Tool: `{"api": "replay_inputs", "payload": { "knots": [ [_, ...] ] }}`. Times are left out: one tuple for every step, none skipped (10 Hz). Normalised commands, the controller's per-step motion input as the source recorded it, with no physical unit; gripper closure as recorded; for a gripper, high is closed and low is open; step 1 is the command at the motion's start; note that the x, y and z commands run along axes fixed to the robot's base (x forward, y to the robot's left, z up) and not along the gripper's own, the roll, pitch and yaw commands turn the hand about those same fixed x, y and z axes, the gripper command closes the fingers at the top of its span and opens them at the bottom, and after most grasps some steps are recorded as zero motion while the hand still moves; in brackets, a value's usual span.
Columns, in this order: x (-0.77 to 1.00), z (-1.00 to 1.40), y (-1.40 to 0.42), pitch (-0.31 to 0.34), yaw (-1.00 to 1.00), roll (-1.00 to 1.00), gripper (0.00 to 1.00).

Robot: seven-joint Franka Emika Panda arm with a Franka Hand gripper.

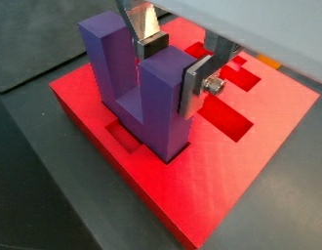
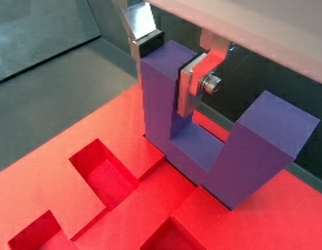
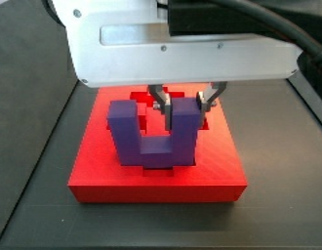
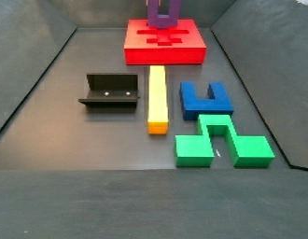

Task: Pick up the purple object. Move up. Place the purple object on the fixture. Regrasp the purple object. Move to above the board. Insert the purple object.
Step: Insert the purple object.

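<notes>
The small U-shaped purple plastic block (image 1: 140, 88) is seen standing upright on the large flat red rectangular board (image 1: 235, 186), its flat base down in one of the board's recesses and its two prongs pointing up. One prong is clamped by the two-finger gripper (image 1: 177, 61): in both wrist views a flat silver finger plate (image 2: 192, 86) is pressed against one face of that prong, and a second finger (image 2: 141, 29) is seen at the opposite face, so the gripper is closed on the purple block. The other prong (image 2: 261, 146) stands free, apart from the fingers. In a side view the gripper's white housing (image 3: 177, 44) hangs directly above the block (image 3: 156, 133), with the fingers reaching down to the prong on the right in that view.

Around the block's base, dark red notched recesses (image 2: 105, 176) of the board lie open and are not covered by the block.

In a side view the board (image 4: 165, 44) is shown at the far end of the dark floor. Nearer than the board, its far end almost touching it, a long yellow bar (image 4: 157, 97) is laid lengthwise. Beside the bar, on one side, the black L-shaped fixture (image 4: 113, 91) stands, and on the other a blue U-shaped block (image 4: 205, 99). Just beyond the blue block, away from the board, a green U-shaped block (image 4: 220, 143) is laid flat.
</notes>
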Motion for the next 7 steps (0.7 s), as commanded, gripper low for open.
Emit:
{"api": "replay_inputs", "payload": {
  "knots": [
    [0.00,-0.32,-0.01,-0.107,0.00,0.00,1.00],
    [0.00,-0.50,0.00,-0.114,0.00,0.05,1.00],
    [0.00,-0.63,-0.01,-0.107,0.00,0.11,1.00],
    [0.00,-0.68,-0.01,-0.076,0.00,0.16,1.00],
    [0.00,-0.69,-0.03,-0.049,0.00,0.18,1.00],
    [0.02,0.00,0.00,0.016,-0.03,0.07,1.00],
    [0.00,0.00,0.00,0.000,0.00,0.00,1.00]
  ]
}}
